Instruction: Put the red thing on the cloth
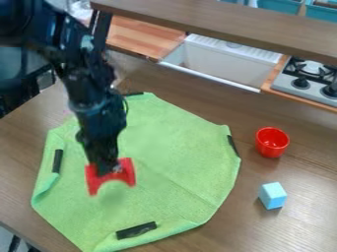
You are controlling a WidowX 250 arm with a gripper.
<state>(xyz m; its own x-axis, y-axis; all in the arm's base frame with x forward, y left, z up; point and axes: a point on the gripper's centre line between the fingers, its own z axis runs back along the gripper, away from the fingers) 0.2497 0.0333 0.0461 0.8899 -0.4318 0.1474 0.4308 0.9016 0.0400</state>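
One red arch (123, 178), pinched in the gripper (107, 169): shows against the cloth (174, 147) (green, with black strips (136, 230)), well apart from the cup (272, 142) and cube (272, 196).

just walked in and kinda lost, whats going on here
The robot's black gripper is holding a red arch-shaped block over the spread green cloth. Whether the block touches the cloth is hard to tell. A red cup and a light blue cube sit off the cloth, toward the picture's right.
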